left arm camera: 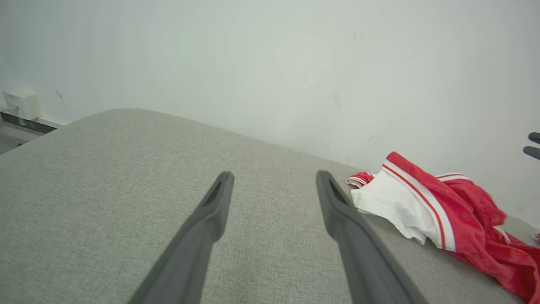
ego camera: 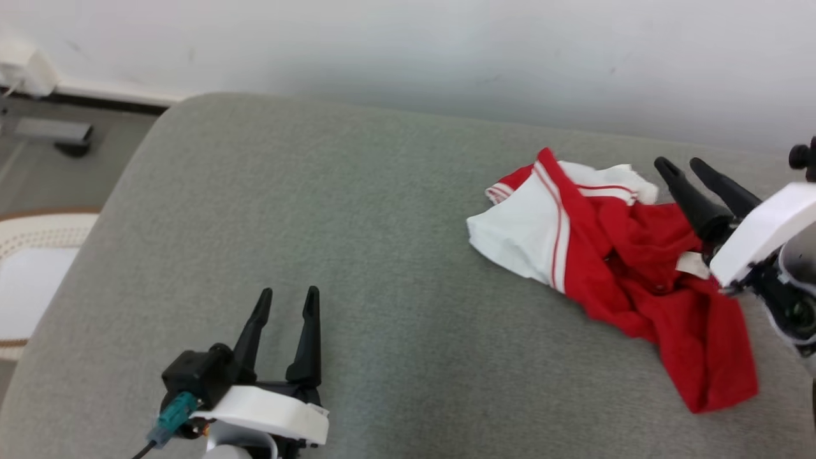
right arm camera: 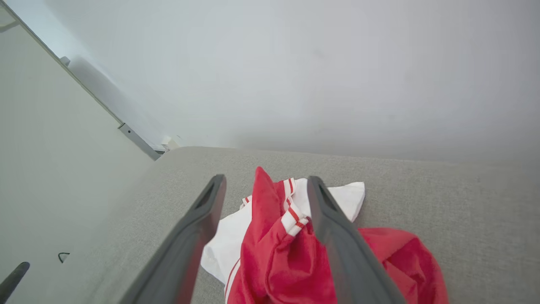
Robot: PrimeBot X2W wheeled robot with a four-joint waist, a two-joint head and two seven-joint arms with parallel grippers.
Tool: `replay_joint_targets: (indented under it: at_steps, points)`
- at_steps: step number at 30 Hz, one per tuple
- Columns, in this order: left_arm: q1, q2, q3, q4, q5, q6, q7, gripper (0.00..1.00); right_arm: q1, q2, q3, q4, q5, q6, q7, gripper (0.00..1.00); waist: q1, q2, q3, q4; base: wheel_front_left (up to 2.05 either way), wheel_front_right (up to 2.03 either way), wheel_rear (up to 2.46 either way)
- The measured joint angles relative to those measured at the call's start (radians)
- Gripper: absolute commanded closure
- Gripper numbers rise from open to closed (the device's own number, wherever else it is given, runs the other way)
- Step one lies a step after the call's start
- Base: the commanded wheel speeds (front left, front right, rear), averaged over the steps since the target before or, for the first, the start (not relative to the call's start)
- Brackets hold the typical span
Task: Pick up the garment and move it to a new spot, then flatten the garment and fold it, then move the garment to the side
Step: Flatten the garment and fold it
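1. Surface is a grey fabric cushion [ego camera: 382,268] with a rounded corner far left of the garment [ego camera: 612,255]. A plain white wall [ego camera: 446,51] stands right behind it.
2. The garment is red and white with red stripe trim, crumpled in a heap on the cushion close to the wall. Its white half is bunched on the left, and its red half trails toward me on the right. A small white label [ego camera: 692,264] shows on the red part.
3. My right tool [ego camera: 681,164] is at the garment's right edge, fingers spread with nothing between them, tips angled up toward the wall. In the right wrist view the heap lies below and between the two fingers.
4. My left tool [ego camera: 288,293] is well apart from the garment, to its left and nearer me, over bare cushion. Its fingers are parted and empty, pointing at the wall. A teal connector [ego camera: 175,411] sits at that wrist.
5. The right arm's white wrist housing [ego camera: 762,233] covers the garment's right edge in the head view. I can't tell if it touches the cloth.
6. Far left of the garment, past the cushion, I see:
   - a white box [ego camera: 25,67] on the wall
   - a flat grey item [ego camera: 51,131] on the floor
   - a pale thing with a woven beige rim [ego camera: 38,274], which I can't identify
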Motion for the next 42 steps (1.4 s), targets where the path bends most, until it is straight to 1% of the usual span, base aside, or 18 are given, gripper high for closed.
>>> replay_joint_targets:
  at_steps: [4,6,8,11,13,17,19,21,24,26,28,30,31,34,37,39,42]
  points:
    - [0.003,0.000,0.031,0.013,0.033,-0.014,0.000,0.00,0.063,-0.007,0.034,-0.043,-0.118,0.000,-0.189,0.00,0.0000,0.0000,-0.044,-0.056,0.00,0.00,0.00]
    - [0.008,0.000,0.045,0.018,0.043,-0.019,0.000,0.00,0.102,-0.004,0.037,-0.054,-0.151,0.000,-0.274,0.00,0.0000,0.0000,-0.063,-0.088,0.00,0.00,0.00]
    - [0.013,0.000,0.064,0.020,0.047,-0.023,0.000,0.00,0.143,0.001,0.035,-0.062,-0.198,0.000,-0.326,0.00,0.0000,0.0000,-0.080,-0.118,0.00,0.00,0.00]
    - [0.021,0.001,0.091,0.033,0.060,-0.032,0.000,0.00,0.208,0.025,-0.009,-0.071,-0.267,0.000,-0.356,0.00,0.0000,0.0000,-0.098,-0.163,0.00,0.00,0.00]
    - [0.021,0.002,0.102,0.042,0.073,-0.041,0.000,0.00,0.261,0.049,-0.068,-0.086,-0.322,0.000,-0.359,0.00,0.0000,0.0000,-0.106,-0.191,0.00,0.00,0.00]
    - [0.012,0.011,0.120,0.067,0.085,-0.050,0.000,0.00,0.396,0.128,-0.260,-0.180,-0.464,0.000,-0.362,0.00,0.0000,0.0000,-0.114,-0.240,0.00,0.00,0.00]
    - [-0.002,0.026,0.122,0.087,0.087,-0.059,0.000,0.00,0.476,0.165,-0.321,-0.220,-0.553,0.000,-0.362,0.00,0.0000,0.0001,-0.113,-0.260,0.00,0.00,0.00]
    - [-0.024,0.037,0.117,0.115,0.081,-0.071,0.008,0.00,0.539,0.204,-0.383,-0.253,-0.610,0.000,-0.362,0.00,0.0000,0.0000,-0.110,-0.280,0.00,0.00,0.00]
    - [-0.077,0.075,0.088,0.148,0.081,-0.085,0.075,0.00,0.617,0.249,-0.427,-0.282,-0.672,0.000,-0.363,0.00,0.0000,0.0000,-0.104,-0.305,0.00,0.00,0.00]
    - [-0.128,0.100,0.076,0.165,0.064,-0.094,0.150,0.00,0.650,0.267,-0.451,-0.290,-0.702,0.000,-0.363,0.00,0.0000,0.0000,-0.098,-0.320,0.00,0.00,0.00]
    - [-0.183,0.117,0.067,0.185,0.008,-0.103,0.232,0.00,0.666,0.284,-0.461,-0.293,-0.720,0.000,-0.363,0.00,0.0000,0.0000,-0.089,-0.333,0.00,0.00,0.00]
    - [-0.237,0.151,0.048,0.221,-0.049,-0.107,0.339,0.00,0.670,0.301,-0.466,-0.294,-0.745,0.000,-0.363,0.00,0.0000,0.0000,-0.081,-0.347,0.00,0.00,0.00]
    - [-0.268,0.175,0.025,0.238,-0.070,-0.106,0.390,0.00,0.671,0.308,-0.465,-0.296,-0.751,0.000,-0.363,0.00,0.0000,0.0000,-0.074,-0.353,0.00,0.00,0.00]
    - [-0.352,0.228,-0.041,0.260,-0.225,-0.107,0.529,0.00,0.670,0.339,-0.461,-0.300,-0.762,0.000,-0.363,0.00,0.0000,0.0000,-0.052,-0.375,0.00,0.00,0.00]
    - [-0.421,0.312,-0.129,0.280,-0.328,-0.111,0.652,0.00,0.664,0.356,-0.461,-0.299,-0.769,0.000,-0.363,0.00,0.0000,0.0001,-0.029,-0.403,0.00,0.00,0.00]
    - [-0.452,0.346,-0.167,0.300,-0.408,-0.110,0.729,0.00,0.657,0.373,-0.460,-0.299,-0.772,0.000,-0.363,0.00,0.0000,0.0000,-0.014,-0.423,0.00,0.00,0.00]
    - [-0.500,0.411,-0.232,0.328,-0.437,-0.111,0.797,0.00,0.646,0.387,-0.460,-0.300,-0.777,0.000,-0.363,0.00,0.0000,0.0000,0.010,-0.455,0.00,0.00,0.00]
